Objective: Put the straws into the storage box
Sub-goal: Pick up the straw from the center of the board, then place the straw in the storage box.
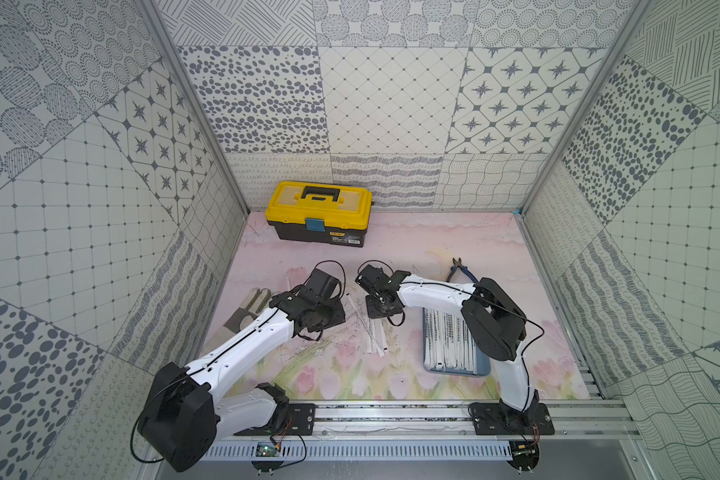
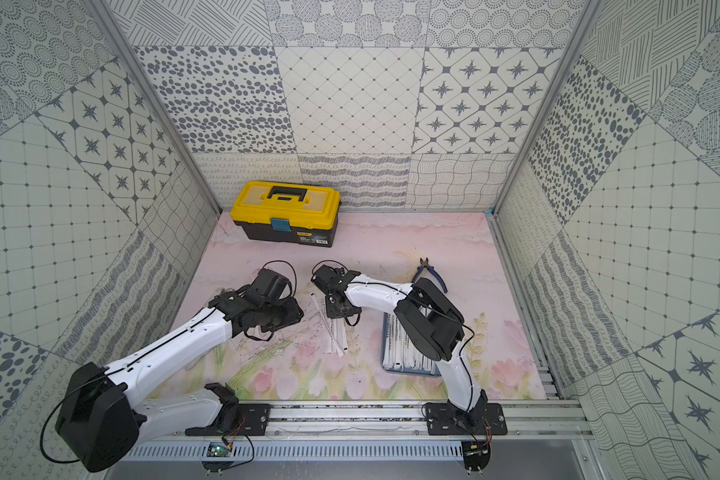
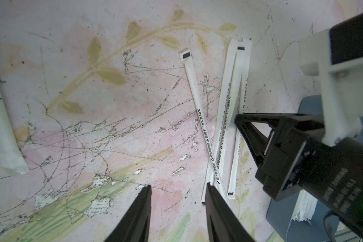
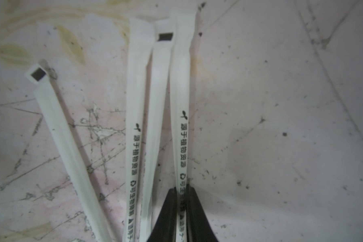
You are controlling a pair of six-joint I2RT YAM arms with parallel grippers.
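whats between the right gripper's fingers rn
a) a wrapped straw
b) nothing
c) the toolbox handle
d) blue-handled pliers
a: in the right wrist view the right gripper has its two black fingers closed on either side of a wrapped straw with dark print.

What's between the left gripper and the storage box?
Loose straws on the mat, with the right gripper shut on a straw, lie between the left gripper and the storage box; both top views show it.
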